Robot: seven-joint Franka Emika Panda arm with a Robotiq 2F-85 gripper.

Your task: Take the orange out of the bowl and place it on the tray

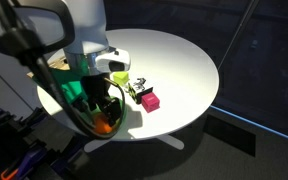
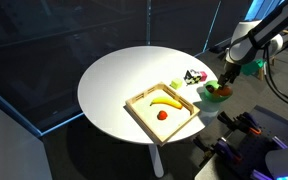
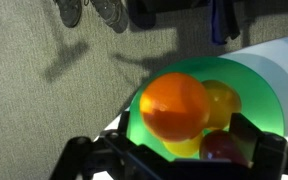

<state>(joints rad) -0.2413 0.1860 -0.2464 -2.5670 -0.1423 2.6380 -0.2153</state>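
Your arm bends over and reaches down. Your gripper points down low, and its two dark fingers are spread wide apart

Table bright, surroundings dim; orange soft-focus, glossy.

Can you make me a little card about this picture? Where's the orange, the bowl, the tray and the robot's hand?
orange: in the bowl, on top of the other fruit
bowl: green, also holds a yellow fruit and a dark red fruit
tray: wooden, on the white table, holds a banana and a small red thing
gripper: open, over the bowl
job: orange not on tray yet
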